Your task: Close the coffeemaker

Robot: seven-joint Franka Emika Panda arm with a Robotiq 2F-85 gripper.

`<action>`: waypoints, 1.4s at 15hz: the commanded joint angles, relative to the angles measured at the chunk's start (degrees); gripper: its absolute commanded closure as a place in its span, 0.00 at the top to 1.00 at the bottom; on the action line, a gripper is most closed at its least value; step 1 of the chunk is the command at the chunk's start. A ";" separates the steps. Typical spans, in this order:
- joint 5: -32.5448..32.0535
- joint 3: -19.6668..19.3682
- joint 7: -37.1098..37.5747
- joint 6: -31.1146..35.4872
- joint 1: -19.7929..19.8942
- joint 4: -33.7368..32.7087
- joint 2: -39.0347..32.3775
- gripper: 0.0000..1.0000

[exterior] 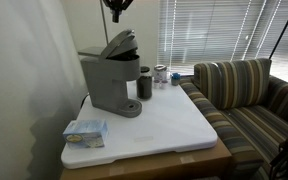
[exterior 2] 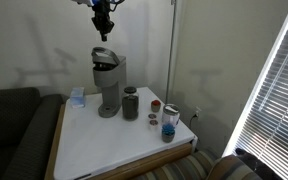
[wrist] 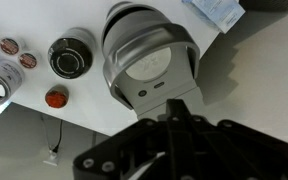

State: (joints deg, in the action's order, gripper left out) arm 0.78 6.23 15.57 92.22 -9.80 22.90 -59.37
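Note:
The grey coffeemaker [exterior: 109, 80] stands at the back of the white table top, and it shows in both exterior views [exterior 2: 109, 85]. Its rounded lid [exterior: 121, 45] is tilted up and open, with a dark inside. In the wrist view I look straight down on the lid [wrist: 149, 55]. My gripper [exterior 2: 103, 25] hangs in the air well above the lid, not touching it, and only its tip shows at the top edge of an exterior view [exterior: 116, 8]. Its fingers [wrist: 177, 104] are together and hold nothing.
A dark jar [exterior: 145, 84] stands right beside the coffeemaker. Small jars [exterior 2: 169, 122] and a red-lidded item [exterior 2: 153, 120] sit nearby. A blue packet [exterior: 85, 131] lies at a table corner. A striped sofa [exterior: 249, 95] stands beside the white table [exterior: 174, 125].

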 commanded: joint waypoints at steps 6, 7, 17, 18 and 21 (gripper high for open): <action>-0.35 -1.55 6.86 -4.87 0.50 3.63 1.35 0.00; -0.25 -1.59 7.80 -6.25 0.54 3.84 1.43 0.00; 0.60 -1.52 13.16 -13.81 0.81 3.56 0.99 0.00; 0.66 -1.52 13.50 -14.27 0.81 3.55 0.70 0.00; 1.01 -1.35 13.82 -14.93 0.94 3.75 -0.13 0.00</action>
State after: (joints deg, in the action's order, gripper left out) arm 0.92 4.38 28.65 79.50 -9.61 24.36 -60.52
